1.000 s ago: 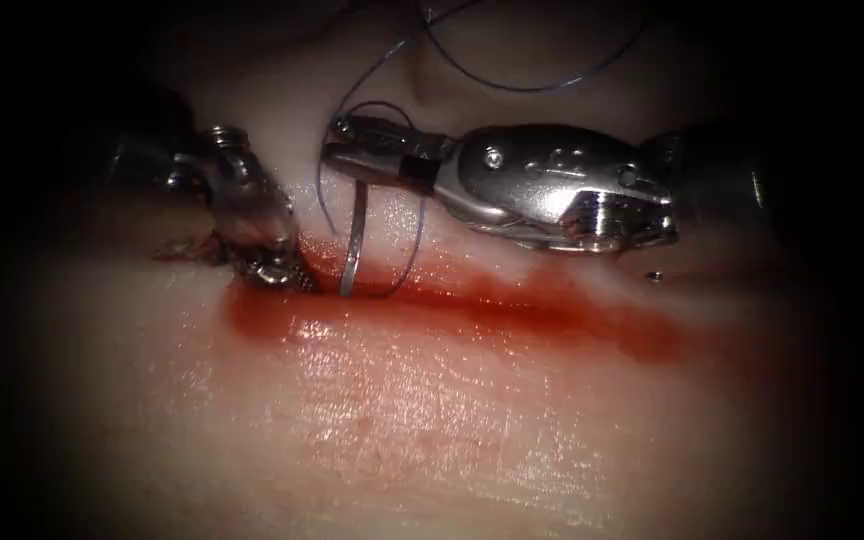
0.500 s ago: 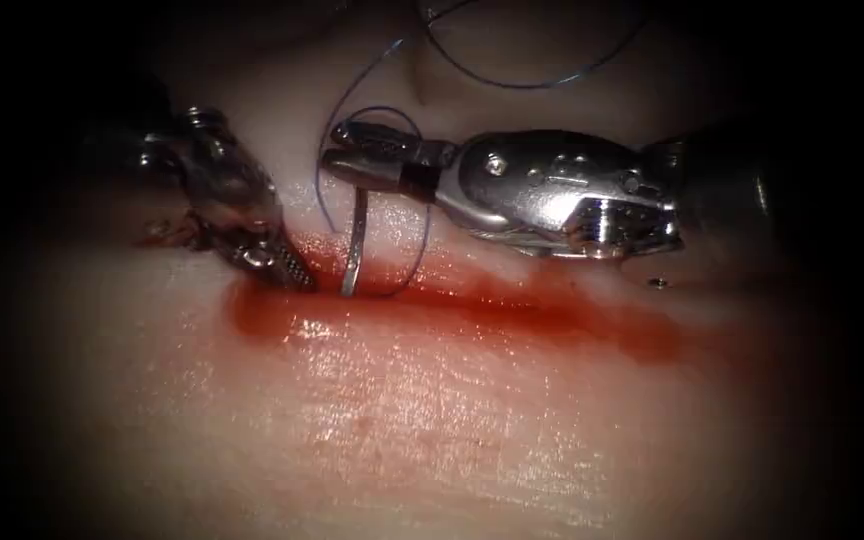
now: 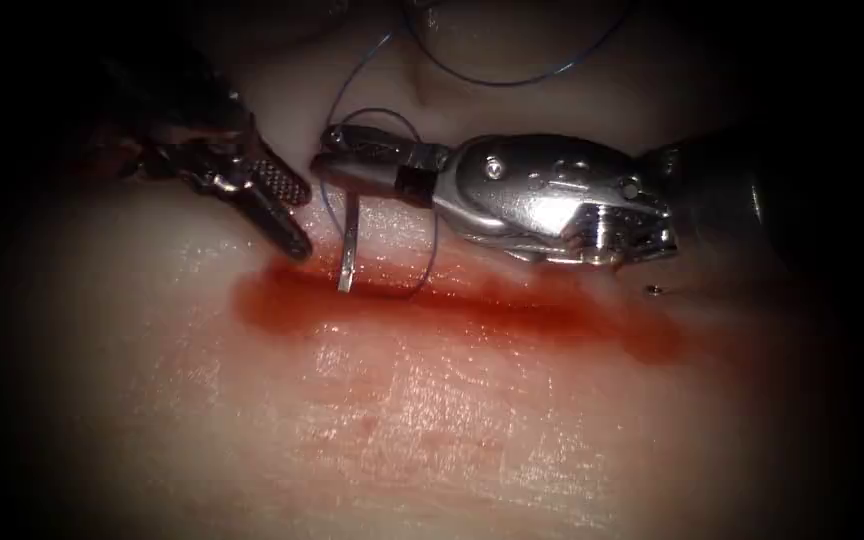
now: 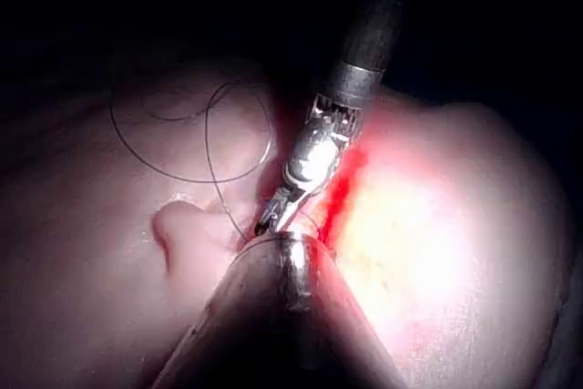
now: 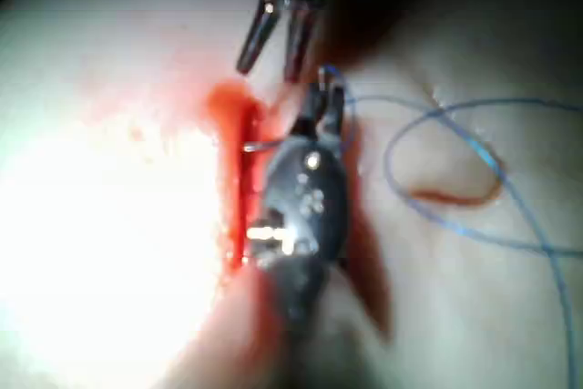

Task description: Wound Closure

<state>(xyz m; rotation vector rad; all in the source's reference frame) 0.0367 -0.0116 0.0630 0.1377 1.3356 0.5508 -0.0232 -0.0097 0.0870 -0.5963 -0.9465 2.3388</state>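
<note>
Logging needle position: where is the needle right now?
Endoscope view: the needle hangs from the right gripper, its tip at the cut, the left gripper beside it.

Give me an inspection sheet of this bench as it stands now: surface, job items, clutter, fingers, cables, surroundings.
Surface: tissue with a horizontal cut pooled with red fluid.
Job's things: needle held near one end by the right tool, its other end down at the cut; whether it is in the tissue cannot be told. Blue thread loops above the cut.
Clutter: nothing seen.
Grippers: right tool's fingers shut on the needle; left tool open, holding nothing, left of the needle.
Cables: nothing seen.
Surroundings: dark.
</note>
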